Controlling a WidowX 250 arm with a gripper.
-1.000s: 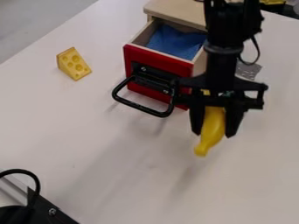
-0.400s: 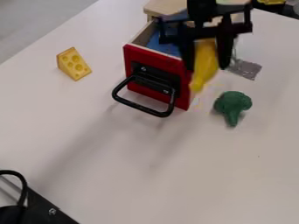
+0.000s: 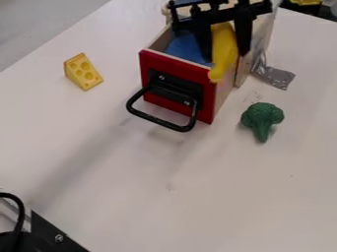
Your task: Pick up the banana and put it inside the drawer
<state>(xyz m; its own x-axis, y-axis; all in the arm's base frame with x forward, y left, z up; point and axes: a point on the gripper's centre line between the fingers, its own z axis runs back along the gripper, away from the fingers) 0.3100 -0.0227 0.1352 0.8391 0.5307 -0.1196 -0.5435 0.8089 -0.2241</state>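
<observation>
Black two-finger gripper (image 3: 226, 55): at the top of the view, fingers pointing down, closed on the toy banana.
Yellow toy banana (image 3: 224, 45): held lengthwise between the fingers, lower end protruding below the tips; seen across the drawer's right-hand wall near the front corner. Height above that wall, or contact with it: cannot tell.
Wooden drawer, red front (image 3: 172, 78): pulled open, black bar handle (image 3: 160, 119) facing the lower left; blue cloth (image 3: 187, 47) inside, just beside the gripper in the view.
White table (image 3: 131, 172): far-left edge slanting across the upper left corner, well apart from the gripper.
Green toy broccoli (image 3: 262, 118): on the table, right of the drawer, apart from it.
Yellow toy cheese wedge (image 3: 83, 72): between table edge and drawer, touching neither.
Grey tape (image 3: 275, 76): on the table, beyond the broccoli.
</observation>
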